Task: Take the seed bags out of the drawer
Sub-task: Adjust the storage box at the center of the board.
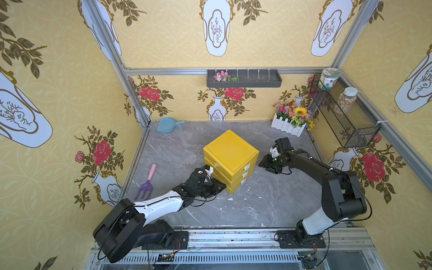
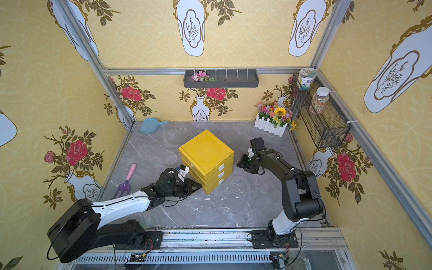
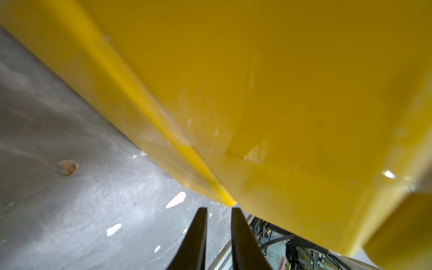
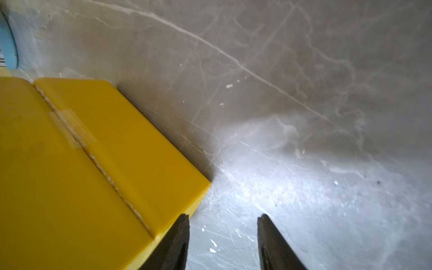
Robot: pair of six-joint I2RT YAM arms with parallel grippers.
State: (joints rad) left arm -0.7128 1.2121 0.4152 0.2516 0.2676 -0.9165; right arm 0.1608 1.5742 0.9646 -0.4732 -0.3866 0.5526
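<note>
the seed bags cannot be seen. the yellow plastic three-drawer cabinet (image 1: pixel 230 149) stands cornerwise near the middle of the grey marble-patterned tabletop (image 1: pixel 257 205), and all three drawers, each with a small white handle (image 1: pixel 247 167), sit pushed in flush.

the left gripper (image 1: pixel 222 186) is low against the cabinet's near left side by its bottom corner. in its wrist view the left gripper (image 3: pixel 218 210) has its two black fingers (image 3: pixel 198 233) clenched to a thin slit with nothing between them, the tips right at the yellow bottom edge.

the right gripper (image 1: pixel 261 163) hangs just beside the cabinet's right corner. its wrist view shows the right gripper (image 4: pixel 224 217) released, fingers spread and empty, one tip beside the yellow wall.

further out, a purple plastic garden fork with a pink handle (image 1: pixel 146 184) lies near the left edge, a light blue plastic scoop (image 1: pixel 168 125) in the far left corner, and a bunch of artificial flowers behind a white picket fence (image 1: pixel 291 121) in the far right corner.
</note>
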